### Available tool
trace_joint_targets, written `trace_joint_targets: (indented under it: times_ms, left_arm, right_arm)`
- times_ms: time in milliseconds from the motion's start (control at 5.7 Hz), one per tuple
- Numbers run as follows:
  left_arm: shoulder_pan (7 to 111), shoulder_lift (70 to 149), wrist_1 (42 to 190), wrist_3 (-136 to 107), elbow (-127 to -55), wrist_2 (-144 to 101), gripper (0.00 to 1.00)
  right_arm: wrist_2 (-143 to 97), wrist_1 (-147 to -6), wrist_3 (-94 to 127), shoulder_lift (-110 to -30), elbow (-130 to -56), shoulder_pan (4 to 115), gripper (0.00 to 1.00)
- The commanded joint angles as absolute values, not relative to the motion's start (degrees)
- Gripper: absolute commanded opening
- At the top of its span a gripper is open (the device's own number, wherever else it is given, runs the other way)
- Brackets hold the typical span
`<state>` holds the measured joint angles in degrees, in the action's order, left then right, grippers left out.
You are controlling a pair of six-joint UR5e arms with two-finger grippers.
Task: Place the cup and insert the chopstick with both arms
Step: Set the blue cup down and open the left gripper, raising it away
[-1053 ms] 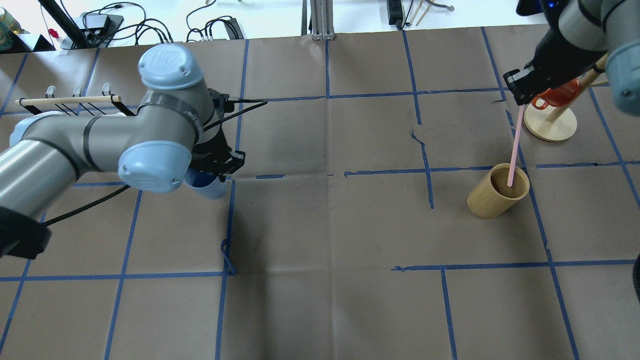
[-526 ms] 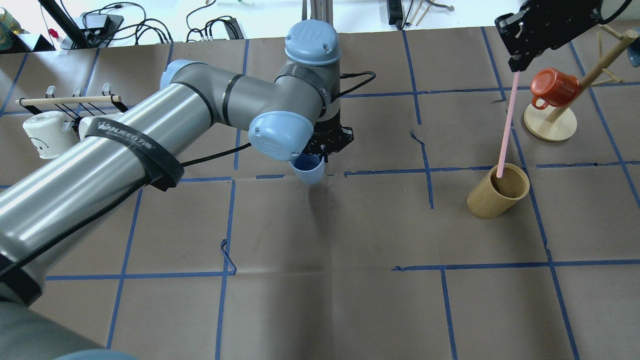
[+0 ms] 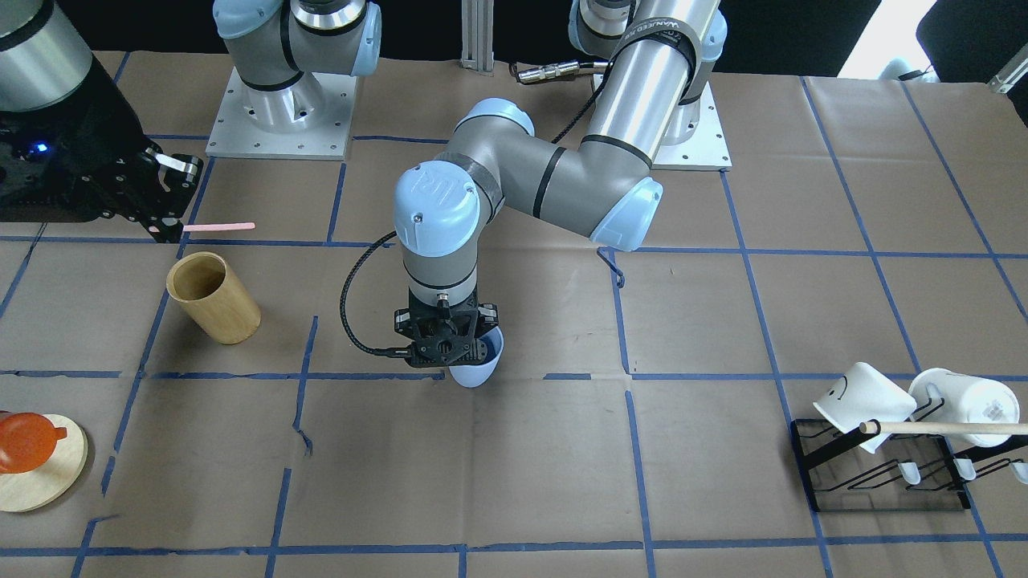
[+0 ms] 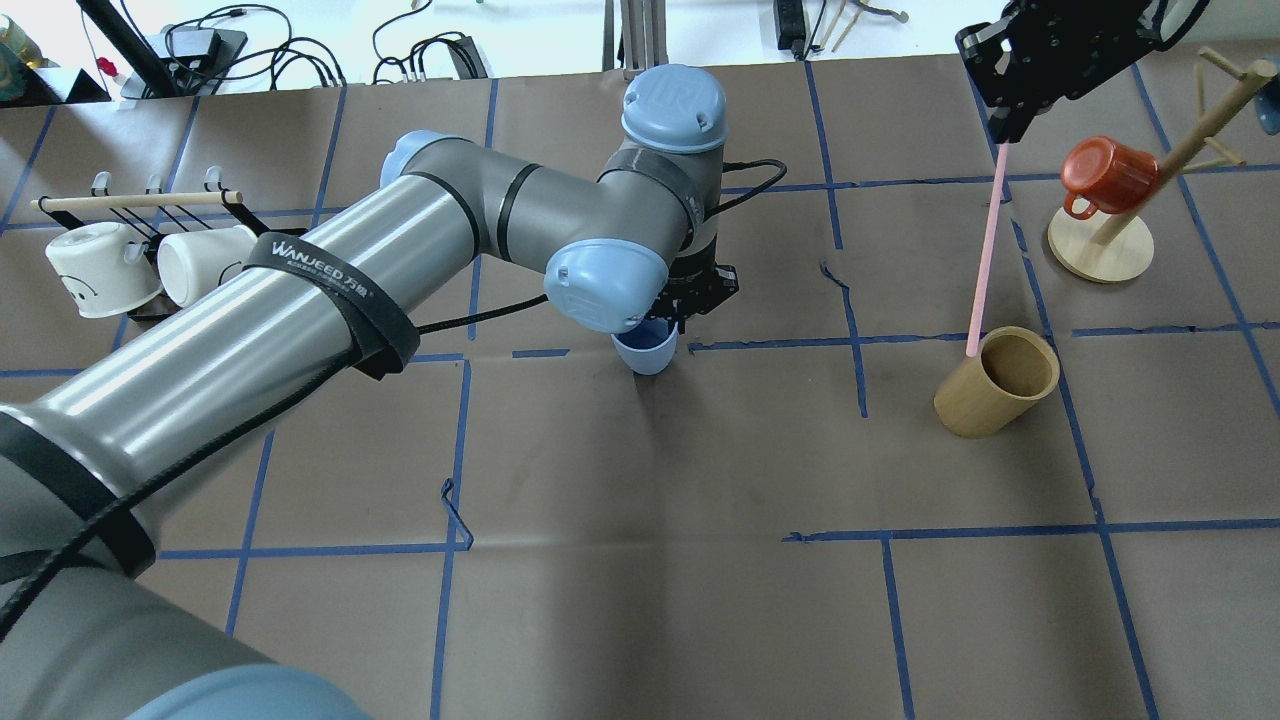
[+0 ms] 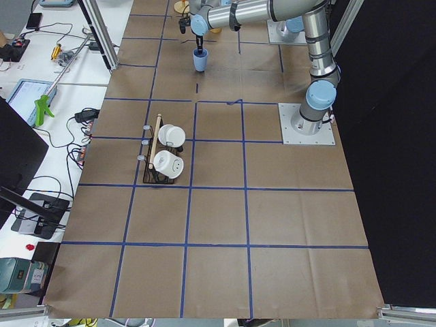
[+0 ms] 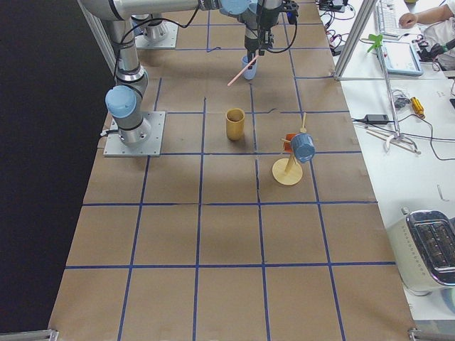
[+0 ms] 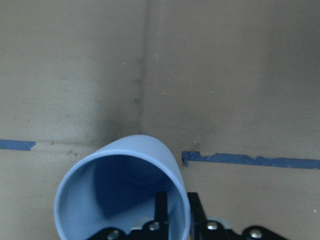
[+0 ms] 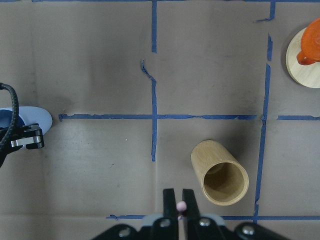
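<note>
the brown-papered worktop (image 4: 640, 600) is mostly bare in the middle, and that is where the left arm (image 4: 300, 300) has swung to, having been over by the rack on its own side a second ago. the left gripper (image 3: 450, 353) is pinched on the wall of the blue cup (image 4: 645, 352), one finger inside the rim and one outside. the cup hangs mouth-up, a little tilted, at the gap in the tape near the centre; i cannot tell whether its base touches down yet.

the wooden pot (image 4: 995, 385) stands upright, well apart from the cup on the right arm's side. above it the right gripper (image 4: 1005, 125) has risen, jaws clamped tight on the top of the pink chopstick (image 4: 985, 260), whose lower end sat inside the pot before and now looks clear of the rim.

so both pieces are in hand; to my eye the cup needs setting down and releasing first, then the chopstick brought across.
</note>
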<state>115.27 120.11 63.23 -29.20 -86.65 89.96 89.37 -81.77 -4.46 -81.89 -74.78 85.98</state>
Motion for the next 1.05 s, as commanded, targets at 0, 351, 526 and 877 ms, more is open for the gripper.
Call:
trace_joint_targets:
  times_ms: [0,351,526,877]
  left_arm:
    - [115.05,119.19,63.54,-27.43,-86.66,90.78,0.98]
    - [111.04,111.67,75.17,-20.77,-83.68,91.41,0.98]
    - [107.96,105.79,84.72,-15.78,-82.37,91.23,0.98]
    - [102.15,95.94,92.89,-2.78,-82.61,91.32,0.98]
  right_arm:
    - [89.12,-82.00,-4.13,-81.65,-74.71,86.04,0.09]
    - [86.86,-83.40,-0.47,-79.38,-72.61,86.31,0.09]
    - [87.01,-84.02,0.87,-77.36,-69.90,88.48,0.09]
    - [87.71,-84.02,9.18,-70.00,-59.91,95.24,0.09]
